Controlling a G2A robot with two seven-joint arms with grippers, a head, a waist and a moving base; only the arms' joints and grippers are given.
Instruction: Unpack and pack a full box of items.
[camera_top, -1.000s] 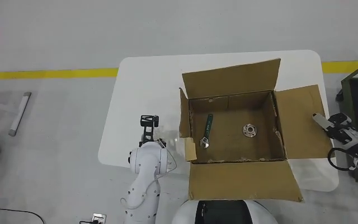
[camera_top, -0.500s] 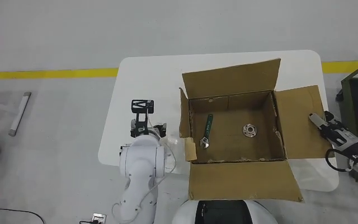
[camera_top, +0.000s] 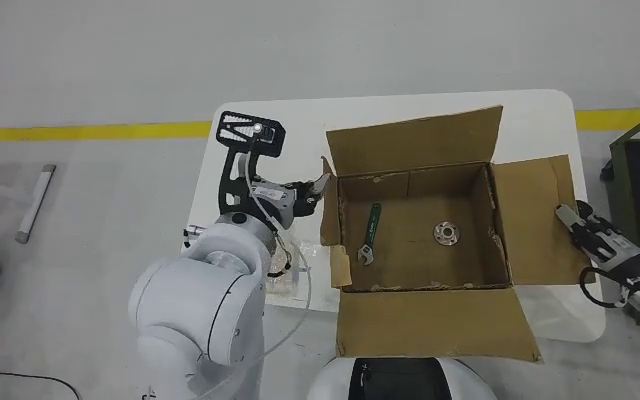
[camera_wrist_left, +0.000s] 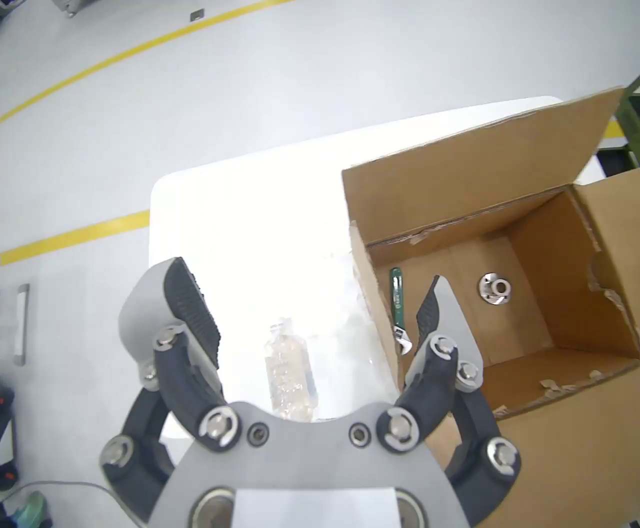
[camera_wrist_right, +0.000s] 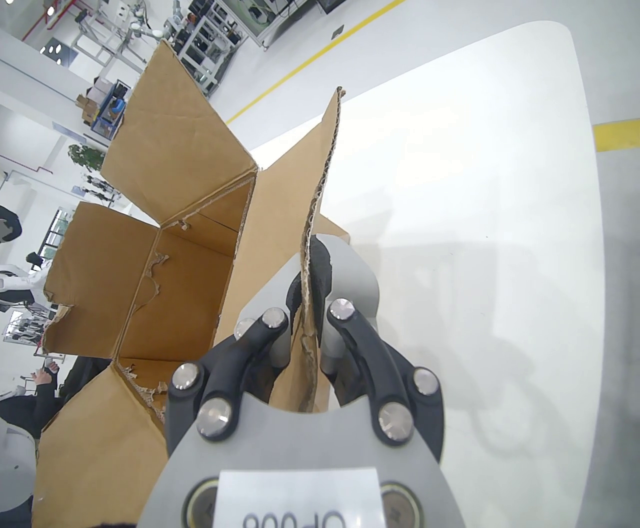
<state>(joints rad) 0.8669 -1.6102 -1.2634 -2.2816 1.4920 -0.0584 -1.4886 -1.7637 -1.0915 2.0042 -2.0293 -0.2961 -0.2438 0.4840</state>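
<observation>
Left gripper (camera_wrist_left: 305, 280) is held wide open, nothing in it, raised over the table (camera_top: 540, 110) at the 9 o'clock side of the box (camera_top: 415, 185). Right gripper (camera_wrist_right: 311, 272) is clamped on the box's 3 o'clock flap (camera_top: 540, 215), cardboard pinched between the pads.

Wrench (camera_top: 368, 235) is seen on the box floor, close along the 9 o'clock wall. Metal disc (camera_top: 446, 233) is seen near the floor's middle, well apart from the wrench. Clear bottle (camera_wrist_left: 287, 370) is seen outside on the table, just beside the 9 o'clock wall, apparently lying on its side, under the open gripper.

Unpacking is judged part done, two items left inside.

Risks:
- The 9 o'clock wall could be caught by a finger if the wrench is gone for, since little room is left between wrench and wall.
- The box could be shoved, and the pinched flap torn; its edges look ragged already.
- The bottle could be knocked or rolled off toward 9 o'clock, being light and round.
- The wrench could be gripped off-centre and tipped out.
</observation>
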